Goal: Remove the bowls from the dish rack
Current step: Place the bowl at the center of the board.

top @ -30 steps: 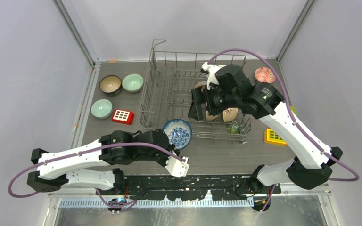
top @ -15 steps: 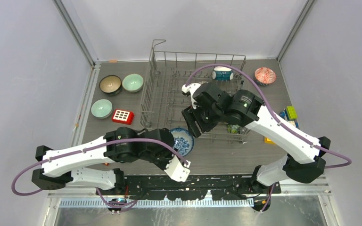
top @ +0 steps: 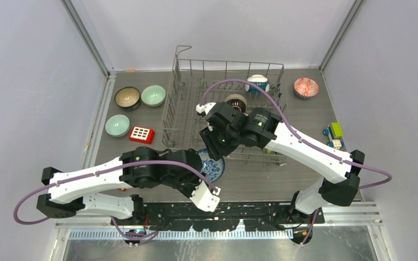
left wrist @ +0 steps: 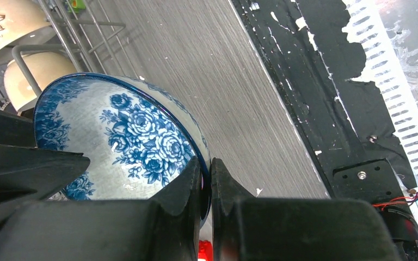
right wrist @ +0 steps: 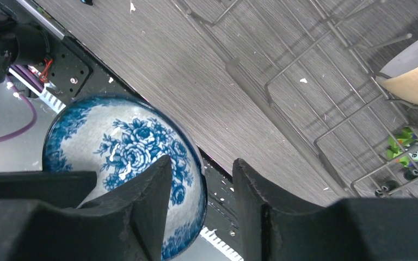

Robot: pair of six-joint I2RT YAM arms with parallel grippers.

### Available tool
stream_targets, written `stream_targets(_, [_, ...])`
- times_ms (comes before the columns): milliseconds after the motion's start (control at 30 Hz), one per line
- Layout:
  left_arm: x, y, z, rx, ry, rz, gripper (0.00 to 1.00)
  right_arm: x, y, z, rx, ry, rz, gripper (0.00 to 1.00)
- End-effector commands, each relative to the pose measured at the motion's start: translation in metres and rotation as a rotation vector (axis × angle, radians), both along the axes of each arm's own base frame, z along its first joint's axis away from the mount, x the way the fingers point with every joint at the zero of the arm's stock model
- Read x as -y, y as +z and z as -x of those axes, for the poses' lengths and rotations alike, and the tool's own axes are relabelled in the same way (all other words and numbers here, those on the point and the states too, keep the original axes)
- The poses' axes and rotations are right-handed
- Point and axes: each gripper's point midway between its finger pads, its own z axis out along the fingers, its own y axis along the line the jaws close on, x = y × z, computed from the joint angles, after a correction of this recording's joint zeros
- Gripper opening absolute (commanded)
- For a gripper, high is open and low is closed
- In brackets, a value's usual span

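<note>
A blue-and-white flowered bowl (top: 212,166) hangs in front of the dish rack (top: 177,117), over the table's near edge. My left gripper (left wrist: 207,169) is shut on its rim, one finger inside and one outside. My right gripper (right wrist: 201,169) straddles the opposite rim: its jaws are partly open, the inner finger lies against the bowl's inside (right wrist: 121,145), and a gap shows at the outer finger. In the top view the right gripper (top: 213,150) sits right over the bowl. A dark brown bowl (top: 235,101), a teal-and-white bowl (top: 257,84) and cream bowls (left wrist: 37,77) remain in the rack.
A brown bowl (top: 127,97) and two pale green bowls (top: 153,95) (top: 117,125) sit left of the rack by a red toy block (top: 141,134). A red patterned bowl (top: 306,87) and toy blocks (top: 334,132) lie on the right. A green owl toy (right wrist: 412,153) is in the rack.
My right gripper moved a little from over the rack's middle to its front edge, over the held bowl, its jaws narrowing. The left gripper drew the bowl slightly nearer.
</note>
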Motion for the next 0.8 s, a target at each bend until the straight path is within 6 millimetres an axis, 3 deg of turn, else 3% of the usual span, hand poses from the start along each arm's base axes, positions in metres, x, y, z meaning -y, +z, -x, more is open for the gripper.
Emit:
stream_targets(0, [0.005,0.019,-0.003,0.031,0.01,0.068,0.0,-0.012,0.005,-0.002,0.006,-0.022,-0.067,0.47])
stream_targets(300, [0.006,0.018,-0.004,0.045,0.007,0.058,0.0,-0.012,-0.004,0.001,-0.019,-0.026,-0.061,0.38])
stream_targets(633, [0.008,0.019,-0.005,0.049,0.017,0.059,0.0,-0.007,-0.003,0.0,-0.007,-0.035,-0.057,0.11])
stream_targets(700, [0.009,0.02,-0.007,0.052,0.038,0.069,0.09,-0.006,0.001,0.0,-0.001,-0.043,-0.065,0.02])
stream_targets(767, [0.009,0.024,-0.01,0.058,0.065,0.085,0.28,-0.003,0.004,0.0,0.008,-0.049,-0.067,0.01])
